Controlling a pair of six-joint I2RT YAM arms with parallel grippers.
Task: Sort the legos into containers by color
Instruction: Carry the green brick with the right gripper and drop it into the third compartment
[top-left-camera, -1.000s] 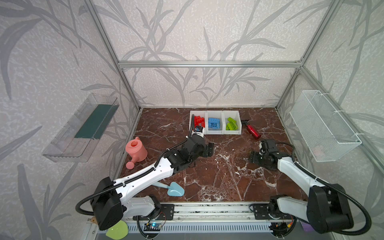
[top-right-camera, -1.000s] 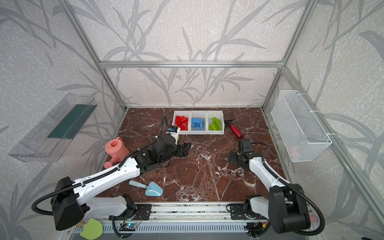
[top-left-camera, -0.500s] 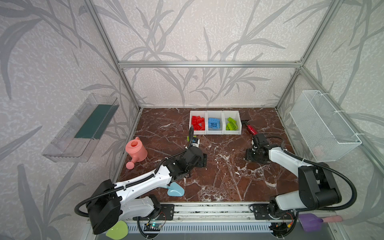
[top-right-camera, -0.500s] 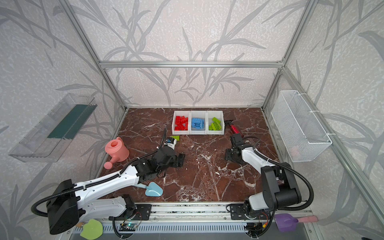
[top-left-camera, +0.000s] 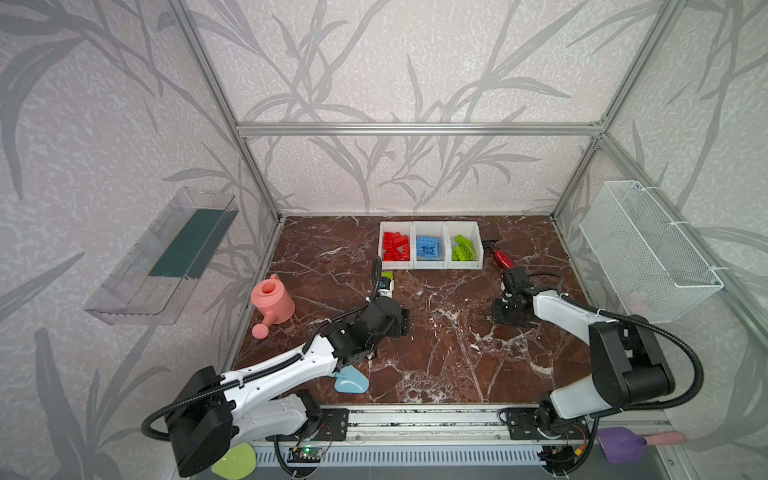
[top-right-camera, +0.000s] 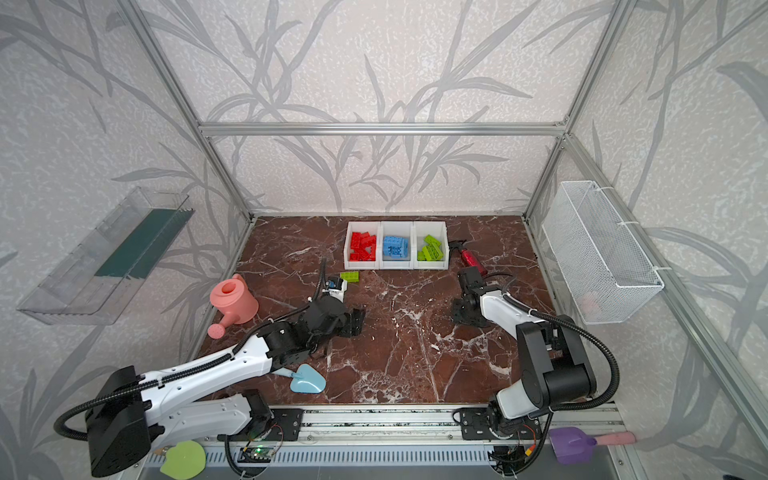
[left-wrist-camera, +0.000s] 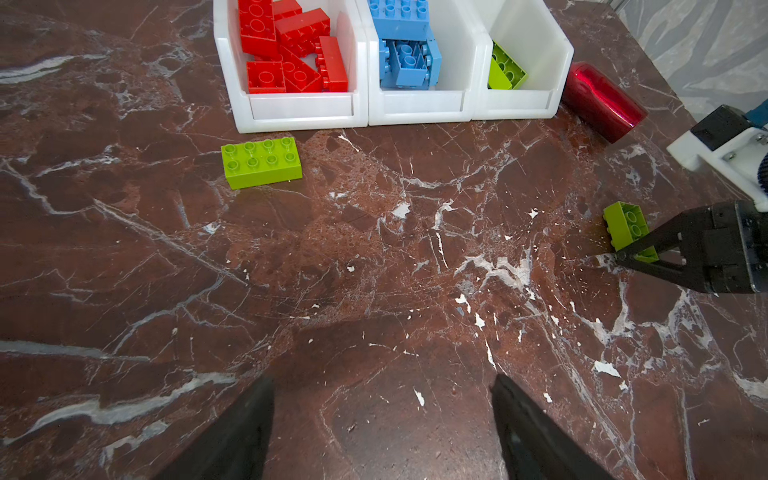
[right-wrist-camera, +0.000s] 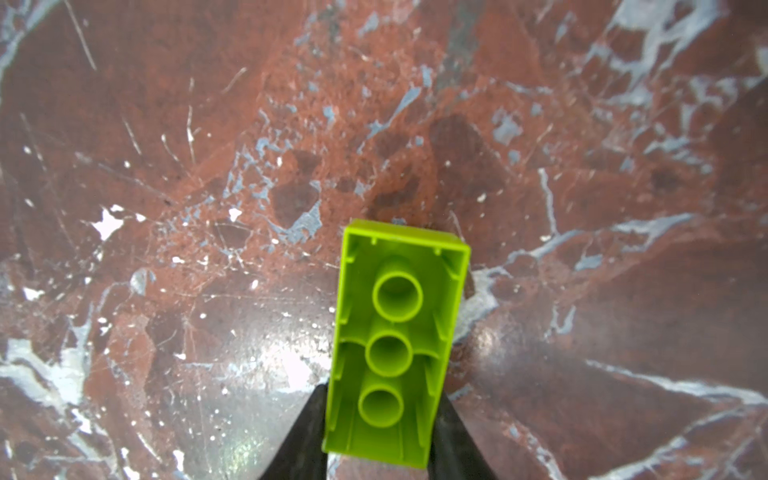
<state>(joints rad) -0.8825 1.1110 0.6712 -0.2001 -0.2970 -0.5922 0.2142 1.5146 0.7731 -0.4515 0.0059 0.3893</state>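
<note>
Top views, containers (top-left-camera: 430, 266) (top-right-camera: 397, 265): three white bins joined in a row at the back of the marble table (top-left-camera: 449, 365).
Top views, sorted legos: red legos (top-left-camera: 395, 246) fill the left bin, blue legos (top-left-camera: 428, 248) the middle one, green legos (top-left-camera: 463, 248) the right one.
Top views, loose green lego (top-right-camera: 349, 276): on the table just in front of the containers' left bin.
Top views, left gripper (top-left-camera: 401, 322): well above bare marble, well in front of the containers. Its jaw gap is unclear from here.
Top views, right gripper (top-left-camera: 505, 316): in front of the containers and to their right, pointed down at the table. What it holds is hidden here.
Top views, red bottle (top-left-camera: 501, 257): lying just beside the containers' right end.
Left wrist view, left gripper (left-wrist-camera: 382, 399): fingers spread wide, with nothing between them.
Left wrist view, loose green lego (left-wrist-camera: 262, 162): studs up, near the front wall of the red bin and apart from it.
Left wrist view, right gripper (left-wrist-camera: 631, 253): its tips are around one end of the clamped green lego (left-wrist-camera: 625, 224), well apart from the containers (left-wrist-camera: 419, 110).
Right wrist view, right gripper (right-wrist-camera: 382, 395): closed onto the clamped green lego (right-wrist-camera: 397, 297), with one of its fingers (right-wrist-camera: 303, 440) against each long side. The lego's hollow underside faces the camera. Whether it rests on the marble cannot be told.
</note>
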